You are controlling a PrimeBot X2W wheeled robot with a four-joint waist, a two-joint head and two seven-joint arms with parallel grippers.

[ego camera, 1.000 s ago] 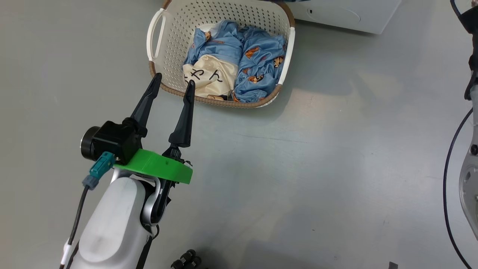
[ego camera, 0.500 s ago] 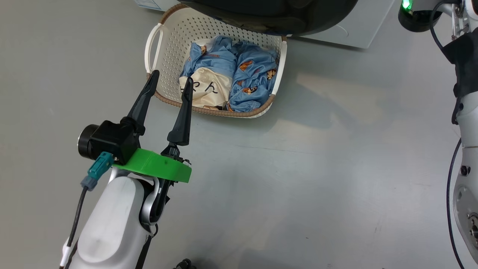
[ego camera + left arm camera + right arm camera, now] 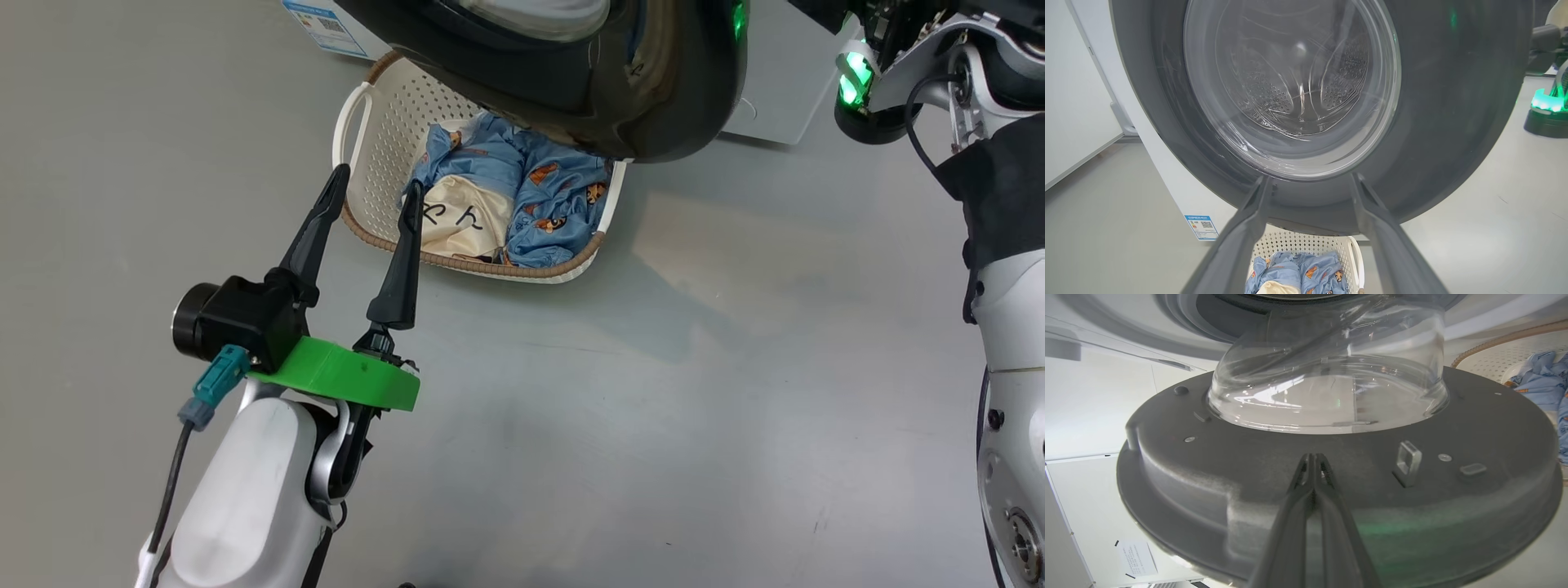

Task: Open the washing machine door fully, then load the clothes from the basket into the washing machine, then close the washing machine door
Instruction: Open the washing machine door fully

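The washing machine door (image 3: 571, 90) has swung out over the basket (image 3: 384, 122). The right claw (image 3: 1312, 465) — pinched shut, empty — points at the door's inner face. The left claw (image 3: 378, 177), spread wide at lower left, sits nearer the clothes (image 3: 522, 196) — right of its tips.

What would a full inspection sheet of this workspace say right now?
Surface: grey floor, smooth, faint scuffs.
Job's things: washing machine door partly open, overhanging the basket; clothes in the basket; washing machine white, drum visible through the door glass.
Clutter: nothing seen.
Grippers: left gripper open, empty, above the basket's near rim; right gripper shut, tips at the door's inner face.
Cables: black cable along the left forearm.
Surroundings: white panels beside the machine.
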